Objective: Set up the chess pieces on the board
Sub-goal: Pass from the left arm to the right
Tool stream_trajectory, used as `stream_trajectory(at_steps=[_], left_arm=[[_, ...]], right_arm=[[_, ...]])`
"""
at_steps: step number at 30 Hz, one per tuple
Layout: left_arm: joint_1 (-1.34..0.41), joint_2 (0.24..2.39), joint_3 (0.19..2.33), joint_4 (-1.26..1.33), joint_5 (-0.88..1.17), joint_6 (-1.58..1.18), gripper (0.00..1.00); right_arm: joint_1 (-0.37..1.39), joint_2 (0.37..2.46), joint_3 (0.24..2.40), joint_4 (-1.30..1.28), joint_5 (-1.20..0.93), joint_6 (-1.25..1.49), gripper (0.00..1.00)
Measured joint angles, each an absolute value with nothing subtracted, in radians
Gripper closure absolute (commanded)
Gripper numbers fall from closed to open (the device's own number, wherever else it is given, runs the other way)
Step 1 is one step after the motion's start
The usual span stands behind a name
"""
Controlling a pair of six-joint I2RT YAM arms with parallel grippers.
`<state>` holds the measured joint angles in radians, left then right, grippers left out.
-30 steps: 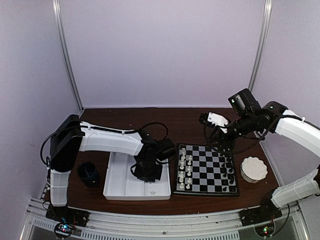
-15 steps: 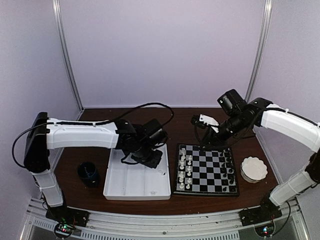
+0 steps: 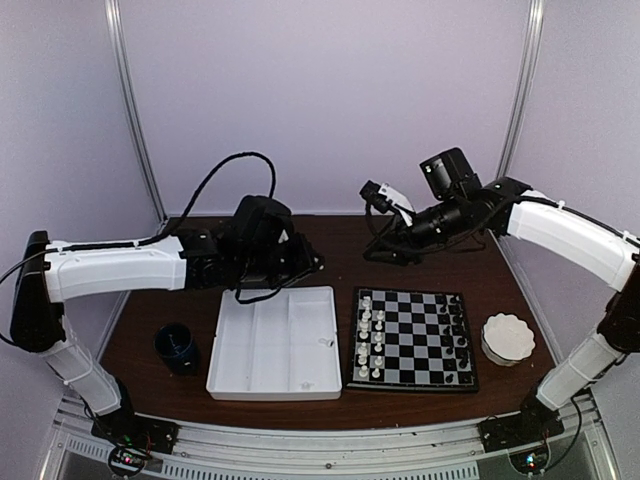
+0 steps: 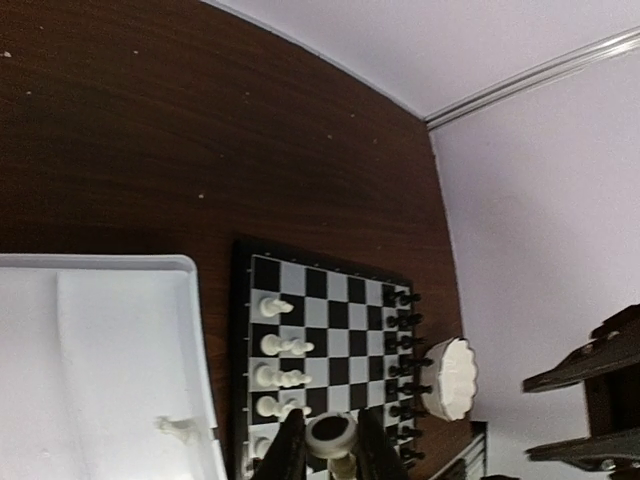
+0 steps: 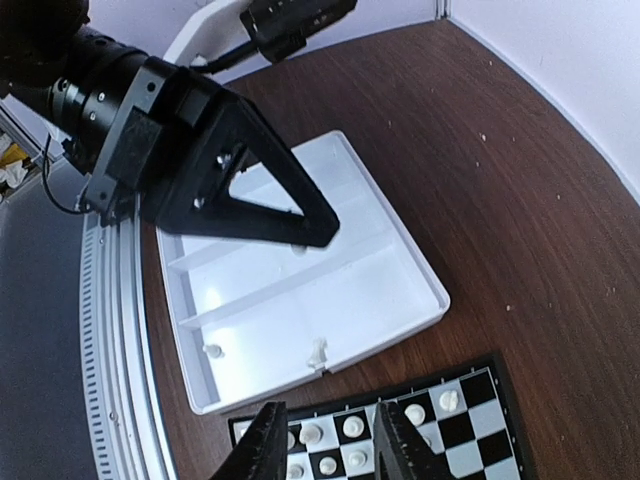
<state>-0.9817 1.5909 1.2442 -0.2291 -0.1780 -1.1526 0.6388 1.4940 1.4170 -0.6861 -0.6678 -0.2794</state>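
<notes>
Near edge of the table [image 3: 340,236], left to right: dark cup [image 3: 177,347], white tray [image 3: 262,350] with a stray white piece [image 3: 325,342] lying by its right wall, the board [image 3: 412,338] just beside the tray, white dish [image 3: 508,338] off the board's right side. White pieces [image 3: 370,335] stand on the board's left columns, black pieces [image 3: 459,340] along its right side. Behind the tray, the left fingers [image 3: 310,264] hang above the table, narrow, pinching a white chess piece [image 4: 332,433]. Behind the board, the right fingers [image 3: 390,252] are apart, nothing between them.
</notes>
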Motion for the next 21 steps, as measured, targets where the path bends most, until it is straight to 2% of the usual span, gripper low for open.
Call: stream_trajectory(at_steps=[8,17,21], left_arm=[[-0.982,1.591,1.181,0.101,-0.128,-1.377,0.83],[-0.982,1.596,1.144,0.260,-0.091,-1.512,0.83],[-0.983,1.616,1.144,0.313,-0.074,-1.550,0.83]], right_arm=[[0.705,1.582,1.449,-0.526,-0.669,-0.122,0.68],[0.719,1.590,1.449,-0.456,-0.654,-0.046,0.68],[0.720,1.590,1.449,-0.445,-0.639,-0.030,0.72]])
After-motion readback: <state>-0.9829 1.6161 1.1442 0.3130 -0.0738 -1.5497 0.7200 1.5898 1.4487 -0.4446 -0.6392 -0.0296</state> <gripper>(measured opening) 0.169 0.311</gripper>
